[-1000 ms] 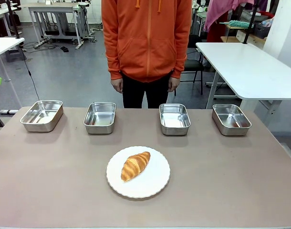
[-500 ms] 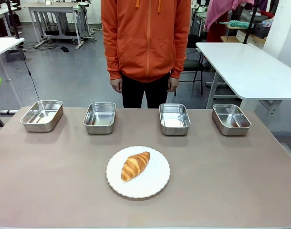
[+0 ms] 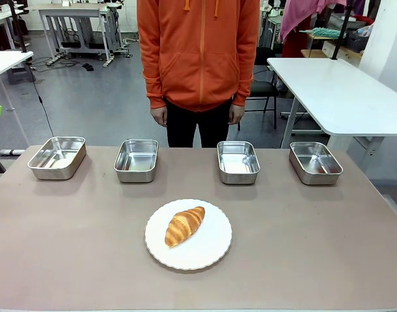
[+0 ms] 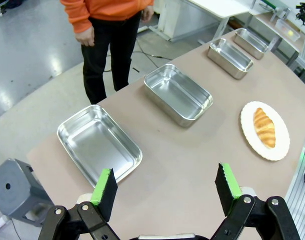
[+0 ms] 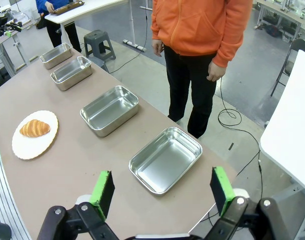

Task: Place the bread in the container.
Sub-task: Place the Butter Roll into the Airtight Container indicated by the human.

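The bread (image 3: 184, 225), a golden-brown croissant, lies on a round white plate (image 3: 211, 250) near the middle of the table, also seen as the bread (image 4: 265, 128) and the bread (image 5: 35, 128) from the wrists. Several shiny steel pans of the container's kind stand empty in a row along the far side: far left (image 3: 57, 156), left of centre (image 3: 136, 160), right of centre (image 3: 237, 162), far right (image 3: 315, 162). My left gripper (image 4: 166, 186) hovers open high on the near side, at the left. My right gripper (image 5: 162, 191) hovers open on the near side, at the right. Both hold nothing.
A person in an orange hoodie (image 3: 200, 52) stands at the far side of the table, hands hanging at the sides. A white table (image 3: 335, 91) stands behind on the right. A grey stool (image 4: 15, 187) sits on the floor off the table's left end.
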Controlling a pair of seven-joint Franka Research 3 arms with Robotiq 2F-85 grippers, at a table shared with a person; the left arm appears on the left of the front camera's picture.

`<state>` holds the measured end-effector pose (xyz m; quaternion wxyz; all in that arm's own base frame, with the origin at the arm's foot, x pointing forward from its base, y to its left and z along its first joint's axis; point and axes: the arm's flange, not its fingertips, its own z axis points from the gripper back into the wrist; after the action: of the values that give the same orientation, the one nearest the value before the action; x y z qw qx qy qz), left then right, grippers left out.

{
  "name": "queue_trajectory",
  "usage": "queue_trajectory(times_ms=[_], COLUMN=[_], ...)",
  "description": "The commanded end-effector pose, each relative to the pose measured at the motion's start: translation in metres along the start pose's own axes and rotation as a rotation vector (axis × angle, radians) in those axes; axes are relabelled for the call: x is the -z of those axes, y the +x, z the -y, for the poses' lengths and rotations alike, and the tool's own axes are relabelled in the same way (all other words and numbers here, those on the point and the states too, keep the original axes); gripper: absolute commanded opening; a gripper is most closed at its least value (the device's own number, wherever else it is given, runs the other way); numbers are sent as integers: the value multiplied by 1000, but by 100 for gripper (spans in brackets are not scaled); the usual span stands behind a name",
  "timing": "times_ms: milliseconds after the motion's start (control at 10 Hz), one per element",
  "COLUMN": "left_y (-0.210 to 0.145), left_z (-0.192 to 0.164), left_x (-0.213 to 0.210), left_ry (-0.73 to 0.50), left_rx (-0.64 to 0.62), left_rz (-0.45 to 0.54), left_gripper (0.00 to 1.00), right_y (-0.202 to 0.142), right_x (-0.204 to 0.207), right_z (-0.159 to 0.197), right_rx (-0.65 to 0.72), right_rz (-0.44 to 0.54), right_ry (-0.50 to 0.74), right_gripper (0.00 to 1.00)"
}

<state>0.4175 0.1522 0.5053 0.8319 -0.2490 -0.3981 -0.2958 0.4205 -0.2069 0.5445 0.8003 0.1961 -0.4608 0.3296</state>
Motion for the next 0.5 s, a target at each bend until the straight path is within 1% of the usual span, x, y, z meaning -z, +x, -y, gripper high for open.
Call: queue_trajectory(times_ms=[0,400], left_y=[0,0], left_z=[-1,-1], left_x=[-2,-2], left_ry=[-2,-2], left_rx=[-2,-2], left_rz=[15,15], left_gripper=[100,100], right_y=[1,1], right_x=[1,1], right_z=[0,0], right_rx=[-2,-2], right_rz=[4,4], right_ry=[2,2], right_gripper=[100,100])
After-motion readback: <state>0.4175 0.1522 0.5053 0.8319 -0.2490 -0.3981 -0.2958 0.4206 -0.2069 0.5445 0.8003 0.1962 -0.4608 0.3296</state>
